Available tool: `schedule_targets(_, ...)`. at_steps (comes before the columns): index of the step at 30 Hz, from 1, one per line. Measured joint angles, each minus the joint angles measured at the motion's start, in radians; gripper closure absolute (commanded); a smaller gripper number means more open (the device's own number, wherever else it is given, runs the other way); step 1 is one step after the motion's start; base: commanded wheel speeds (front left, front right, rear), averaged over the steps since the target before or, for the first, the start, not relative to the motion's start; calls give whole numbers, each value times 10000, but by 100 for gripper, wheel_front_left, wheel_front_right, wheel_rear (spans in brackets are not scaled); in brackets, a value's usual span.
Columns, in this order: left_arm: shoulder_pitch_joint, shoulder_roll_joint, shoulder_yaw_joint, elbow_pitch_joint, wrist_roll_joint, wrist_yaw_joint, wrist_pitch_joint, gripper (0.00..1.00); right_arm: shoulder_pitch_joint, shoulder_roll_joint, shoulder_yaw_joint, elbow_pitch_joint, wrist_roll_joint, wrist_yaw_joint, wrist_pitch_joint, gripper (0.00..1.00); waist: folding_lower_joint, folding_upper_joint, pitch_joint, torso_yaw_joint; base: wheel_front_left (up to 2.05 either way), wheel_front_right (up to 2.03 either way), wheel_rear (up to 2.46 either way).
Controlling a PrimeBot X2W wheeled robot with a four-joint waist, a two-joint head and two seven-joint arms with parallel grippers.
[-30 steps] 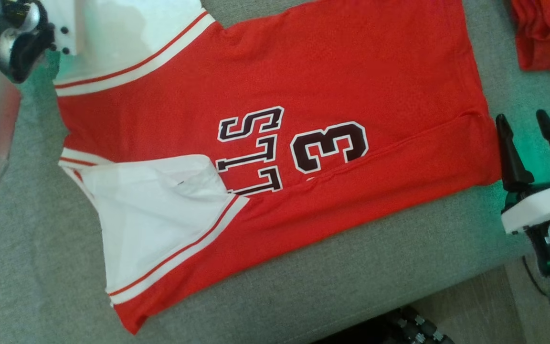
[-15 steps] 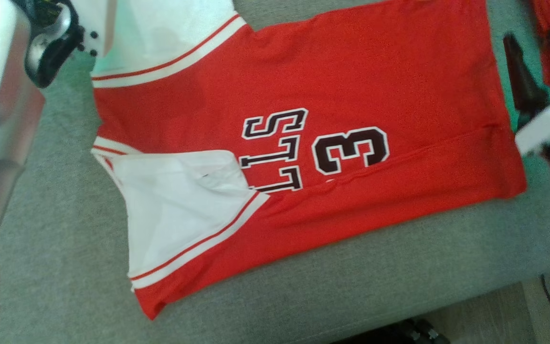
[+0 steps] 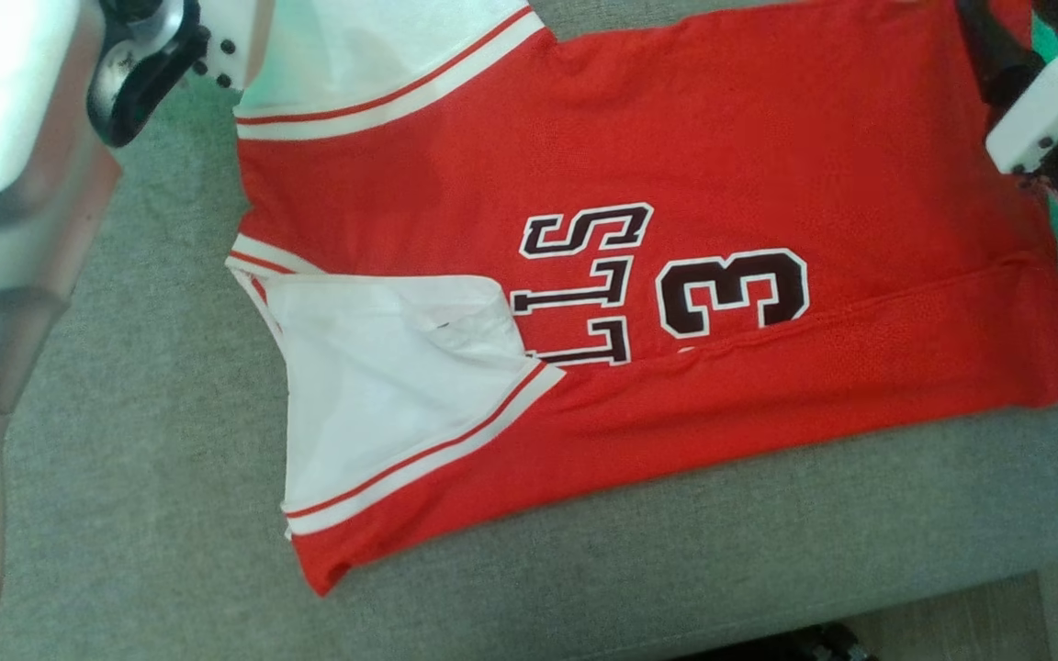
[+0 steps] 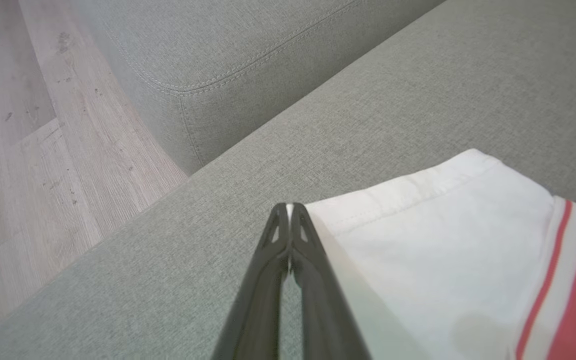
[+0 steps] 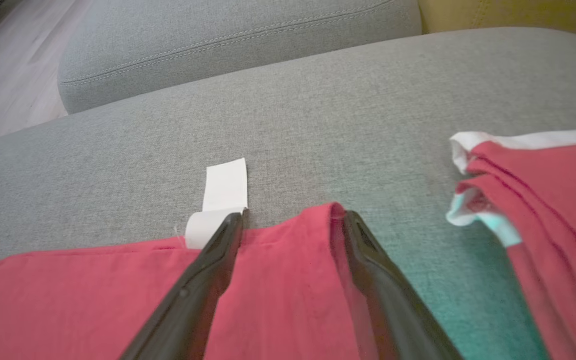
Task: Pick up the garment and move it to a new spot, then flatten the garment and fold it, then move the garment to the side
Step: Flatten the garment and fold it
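Red garment (image 3: 768, 138) flat on the sofa cushion (image 3: 125, 413), near side folded. Right gripper (image 5: 292, 217) newly at the far corner of the hem (image 5: 278, 237), spread astride it; left gripper (image 4: 288, 206) pressed together by the sleeve (image 4: 443, 240) edge. Suggests the far fold next.

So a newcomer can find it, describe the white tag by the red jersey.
On the grey fabric sofa seat lies a flat red jersey. At its edge, beside the right gripper, a short tag pokes out: plain white, unlike the red bunched garment.

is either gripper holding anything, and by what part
Right gripper, open astride the red basketball jersey hem, holds nothing. Left gripper is shut at the white sleeve edge; grip unclear.
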Motion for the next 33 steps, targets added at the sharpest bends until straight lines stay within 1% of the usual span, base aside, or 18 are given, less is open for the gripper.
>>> schedule_targets(8, -20, -2, -263, 173, -130, 0, -247, 100, -293, -61, 646, 700, 318, 0, -420, 0, 0, 0, -41, 69, 0, 0, 0)
schedule_targets(9, -25, -2, -303, 211, -130, 0, -265, 100, -358, -90, 706, 780, 322, 0, -431, 3, 0, 0, -48, 75, 0, 0, 0)
schedule_targets(11, -48, 0, -408, 286, -182, 0, -339, 100, -459, -159, 809, 895, 376, 0, -598, 20, 0, 0, -62, 89, 0, 0, 0)
schedule_targets(13, -73, 0, -489, 343, -230, 0, -366, 100, -570, -236, 905, 1018, 397, 0, -723, 31, 0, 0, -79, 99, 0, 0, 0)
schedule_targets(14, -82, -2, -500, 370, -230, 0, -437, 100, -613, -263, 936, 1080, 399, 0, -784, 44, 0, 0, -88, 104, 0, 0, 0)
schedule_targets(15, -98, 0, -514, 393, -236, 0, -439, 100, -629, -284, 966, 1135, 410, 0, -832, 53, 0, 0, -98, 108, 0, 0, 0)
schedule_targets(16, -111, 6, -531, 420, -278, 0, -499, 100, -641, -293, 995, 1206, 449, 0, -863, 59, 0, 0, -107, 112, 0, 0, 0)
schedule_targets(17, -128, 6, -554, 441, -288, 0, -525, 100, -661, -301, 1032, 1283, 489, 0, -934, 76, -1, 0, -114, 118, 0, 0, 0)
schedule_targets(18, -165, 6, -591, 476, -288, 0, -556, 100, -692, -311, 1078, 1356, 495, 0, -991, 90, 0, 0, -120, 125, 0, 0, 0)
schedule_targets(19, -204, 6, -617, 497, -288, 0, -646, 100, -750, -318, 1124, 1434, 495, 0, -1045, 100, 0, 0, -123, 135, 0, 0, 0)
schedule_targets(23, -251, 36, -800, 575, -284, 0, -1097, 100, -885, -341, 1283, 1567, 579, 0, -1302, 100, -1, 0, -142, 166, 0, 0, 0)
schedule_targets(27, -309, 121, -903, 631, 27, 12, -2117, 100, -1013, -401, 1310, 1657, 865, 0, -1664, 100, 0, 0, -174, 211, 0, 0, 0)
schedule_targets(32, -838, 128, -853, 771, 499, 301, -3615, 100, -1295, -640, 1198, 1827, 1099, 0, -2182, 100, -1, 0, -280, 300, 0, 0, 0)
schedule_targets(33, -838, 128, -853, 771, 499, 301, -3615, 100, -1295, -640, 1198, 1827, 1099, 0, -2182, 100, -1, 0, -280, 300, 0, 0, 0)
